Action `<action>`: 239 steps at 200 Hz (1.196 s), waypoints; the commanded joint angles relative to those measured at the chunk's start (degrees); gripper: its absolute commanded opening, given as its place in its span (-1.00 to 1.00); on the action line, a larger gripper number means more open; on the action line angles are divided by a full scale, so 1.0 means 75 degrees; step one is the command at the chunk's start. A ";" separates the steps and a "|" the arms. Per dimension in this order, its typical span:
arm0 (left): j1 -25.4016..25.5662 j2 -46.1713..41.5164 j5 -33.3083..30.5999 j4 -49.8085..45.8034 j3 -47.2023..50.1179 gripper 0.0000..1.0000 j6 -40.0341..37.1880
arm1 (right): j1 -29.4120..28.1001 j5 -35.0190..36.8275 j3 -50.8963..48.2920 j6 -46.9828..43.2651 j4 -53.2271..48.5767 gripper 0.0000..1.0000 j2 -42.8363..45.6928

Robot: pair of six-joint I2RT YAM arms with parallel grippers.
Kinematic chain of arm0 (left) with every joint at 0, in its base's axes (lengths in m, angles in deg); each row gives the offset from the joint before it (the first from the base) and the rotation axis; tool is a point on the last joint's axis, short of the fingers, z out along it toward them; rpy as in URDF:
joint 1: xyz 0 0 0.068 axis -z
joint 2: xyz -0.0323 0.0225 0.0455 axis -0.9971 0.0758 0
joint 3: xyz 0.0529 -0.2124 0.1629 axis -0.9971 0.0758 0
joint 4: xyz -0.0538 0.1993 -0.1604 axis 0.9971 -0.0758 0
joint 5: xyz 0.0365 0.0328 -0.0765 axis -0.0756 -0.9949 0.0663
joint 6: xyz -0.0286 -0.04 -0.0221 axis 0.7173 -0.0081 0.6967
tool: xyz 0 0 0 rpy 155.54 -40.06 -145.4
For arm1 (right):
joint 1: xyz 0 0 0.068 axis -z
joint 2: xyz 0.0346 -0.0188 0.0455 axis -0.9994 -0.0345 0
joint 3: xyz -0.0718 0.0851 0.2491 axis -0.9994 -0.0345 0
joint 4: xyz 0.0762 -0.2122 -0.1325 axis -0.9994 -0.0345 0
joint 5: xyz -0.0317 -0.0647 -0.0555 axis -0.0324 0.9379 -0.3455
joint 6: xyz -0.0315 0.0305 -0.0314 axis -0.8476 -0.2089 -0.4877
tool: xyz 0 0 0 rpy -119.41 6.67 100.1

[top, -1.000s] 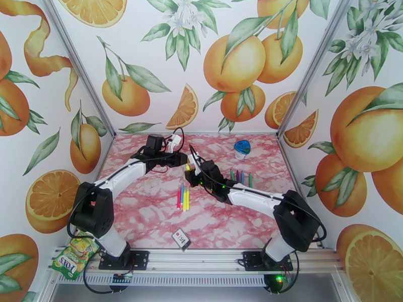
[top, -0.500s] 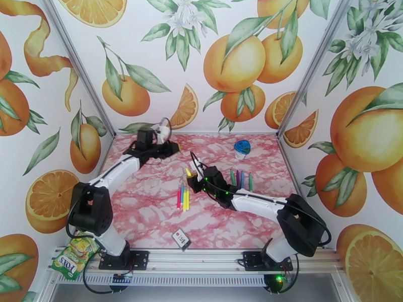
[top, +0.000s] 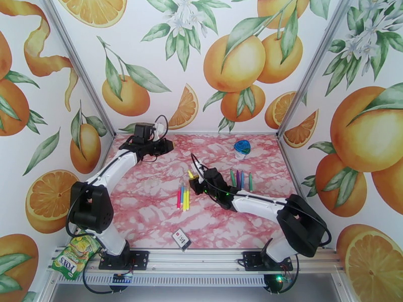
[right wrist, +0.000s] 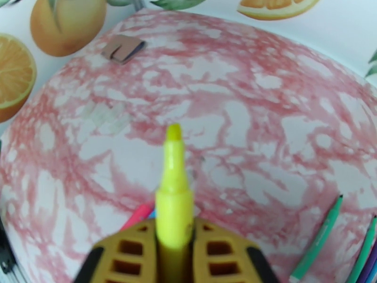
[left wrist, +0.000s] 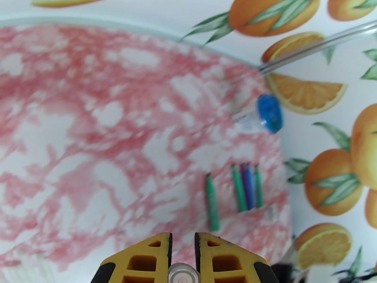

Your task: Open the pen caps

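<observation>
My right gripper (top: 193, 181) (right wrist: 174, 229) is shut on a yellow marker pen (top: 190, 174) (right wrist: 174, 185) above the table's middle. The pen points up and away, and its yellow tip is bare. My left gripper (top: 165, 145) (left wrist: 182, 237) is at the back left, well away from the pen. Its fingers are shut on a small pale round thing (left wrist: 181, 274) that looks like a pen cap seen end-on. Pink, blue and yellow pens (top: 183, 197) lie together just left of the right gripper. Green, purple and blue pens (top: 241, 178) (left wrist: 245, 187) lie in a row to its right.
A clear container with a blue lid (top: 242, 148) (left wrist: 263, 115) stands at the back right. A small card (top: 182, 239) lies near the front edge. A Fox's packet (top: 75, 255) sits by the left arm's base. The printed walls close in the table on three sides.
The left gripper has pulled back from the yellow pen's tip towards the back left. The right gripper has lowered slightly with the pen, whose tip is now bare.
</observation>
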 commanded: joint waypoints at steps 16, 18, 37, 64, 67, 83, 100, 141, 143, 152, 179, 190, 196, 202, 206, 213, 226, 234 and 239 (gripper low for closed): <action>0.0324 0.0114 -0.1351 -0.2137 -0.0259 -1.00 -0.1549 | 0.0264 0.1049 0.0845 0.0594 -0.0963 -1.00 -0.0474; 0.0348 0.0126 -0.1428 -0.2199 -0.0256 -1.00 -0.1582 | 0.0267 0.1108 0.0891 0.0605 -0.1053 -1.00 -0.0510; 0.0513 0.0265 -0.2005 -0.2587 -0.0207 -1.00 -0.1740 | 0.0295 0.1446 0.1282 0.0747 -0.1578 -1.00 -0.0790; 0.0674 0.0489 -0.2335 -0.2685 -0.0118 -1.00 -0.1806 | 0.0376 0.1557 0.1581 0.1055 -0.1907 -1.00 -0.1120; 0.0690 0.0525 -0.2367 -0.2697 -0.0127 -1.00 -0.1813 | 0.0388 0.1560 0.1614 0.1092 -0.1946 -1.00 -0.1153; 0.0775 0.0718 -0.2581 -0.2779 -0.0179 -1.00 -0.1876 | 0.0442 0.1589 0.1825 0.1234 -0.2190 -1.00 -0.1344; 0.0847 0.0944 -0.2887 -0.2860 -0.0246 -1.00 -0.1930 | 0.0543 0.1567 0.2101 0.1462 -0.2497 -1.00 -0.1554; 0.0930 0.1393 -0.3222 -0.3004 -0.0376 -1.00 -0.2012 | 0.0741 0.1503 0.2325 0.1832 -0.2658 -1.00 -0.1895; 0.0936 0.1406 -0.3235 -0.3008 -0.0376 -1.00 -0.2005 | 0.0743 0.1511 0.2339 0.1837 -0.2666 -1.00 -0.1917; 0.0948 0.1463 -0.3285 -0.2995 -0.0364 -1.00 -0.2018 | 0.0773 0.1477 0.2356 0.1868 -0.2706 -1.00 -0.1989; 0.0948 0.1628 -0.3445 -0.2982 -0.0370 -0.98 -0.2037 | 0.0869 0.1397 0.2379 0.2030 -0.2795 -1.00 -0.2146; 0.0954 0.1709 -0.3490 -0.2996 -0.0387 -0.97 -0.2036 | 0.0901 0.1382 0.2400 0.2083 -0.2831 -1.00 -0.2205; 0.0953 0.1757 -0.3496 -0.2999 -0.0399 -0.97 -0.2041 | 0.0913 0.1407 0.2411 0.2098 -0.2864 -1.00 -0.2250; 0.0965 0.1796 -0.3514 -0.3011 -0.0410 -0.97 -0.2043 | 0.0928 0.1419 0.2424 0.2114 -0.2894 -1.00 -0.2284; 0.0967 0.1822 -0.3520 -0.3003 -0.0411 -0.97 -0.2042 | 0.0944 0.1435 0.2432 0.2130 -0.2918 -1.00 -0.2308; 0.0975 0.1862 -0.3540 -0.2990 -0.0405 -0.97 -0.2033 | 0.0963 0.1481 0.2448 0.2152 -0.2962 -1.00 -0.2348; 0.0973 0.1928 -0.3580 -0.2995 -0.0411 -0.96 -0.2040 | 0.1006 0.1534 0.2471 0.2189 -0.3044 -1.00 -0.2440; 0.0977 0.1966 -0.3607 -0.2993 -0.0401 -0.96 -0.2037 | 0.1025 0.1533 0.2473 0.2211 -0.3059 -1.00 -0.2485; 0.0977 0.1985 -0.3624 -0.2990 -0.0399 -0.95 -0.2037 | 0.1047 0.1520 0.2473 0.2235 -0.3060 -1.00 -0.2509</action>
